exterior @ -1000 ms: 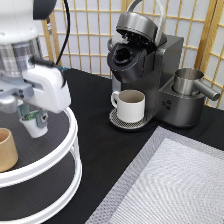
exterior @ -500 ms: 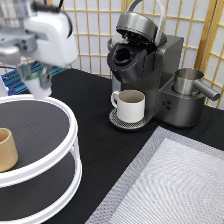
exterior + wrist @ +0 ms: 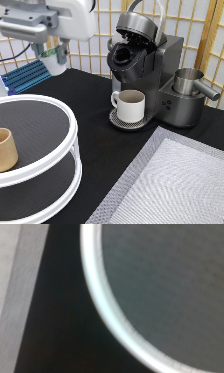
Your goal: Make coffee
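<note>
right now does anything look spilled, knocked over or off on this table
Nothing stands out. The mug sits upright under the coffee maker, whose lid is open. The gripper holds the coffee pod in the air, at the exterior view's top left.

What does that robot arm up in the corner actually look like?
The arm has a smooth, rounded white shell with a flat grey metal block fixed to it. The gripper below it is grey, and a thin dark cable trails off toward the exterior view's left.

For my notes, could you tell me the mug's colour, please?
Cream-white mug, clearest in the exterior view.
</note>
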You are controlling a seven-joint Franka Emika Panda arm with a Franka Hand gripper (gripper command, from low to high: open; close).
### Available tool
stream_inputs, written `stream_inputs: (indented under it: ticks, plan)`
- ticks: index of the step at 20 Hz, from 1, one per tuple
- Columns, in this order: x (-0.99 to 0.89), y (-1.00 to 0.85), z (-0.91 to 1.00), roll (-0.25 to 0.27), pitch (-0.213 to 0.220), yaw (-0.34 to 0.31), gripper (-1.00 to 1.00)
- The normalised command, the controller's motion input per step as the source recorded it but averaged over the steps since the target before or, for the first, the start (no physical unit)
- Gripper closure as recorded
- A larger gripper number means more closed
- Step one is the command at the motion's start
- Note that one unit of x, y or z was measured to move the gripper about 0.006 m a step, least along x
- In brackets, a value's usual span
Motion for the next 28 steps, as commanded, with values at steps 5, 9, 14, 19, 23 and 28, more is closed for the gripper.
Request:
stream_inputs:
  ticks: [5,9,14,19,23,28]
  plan:
    - [0.5,-0.07,0.5,0.303,0.0,0.024,1.0]
    - [0.52,-0.14,0.36,0.338,0.037,-0.01,1.0]
    - [0.35,0.16,0.12,0.284,0.137,-0.148,1.0]
    - [0.18,0.31,0.14,0.206,0.145,-0.183,1.0]
    - [0.18,0.37,0.31,0.115,0.127,-0.175,1.0]
    - [0.24,0.57,0.44,0.026,0.099,-0.137,1.0]
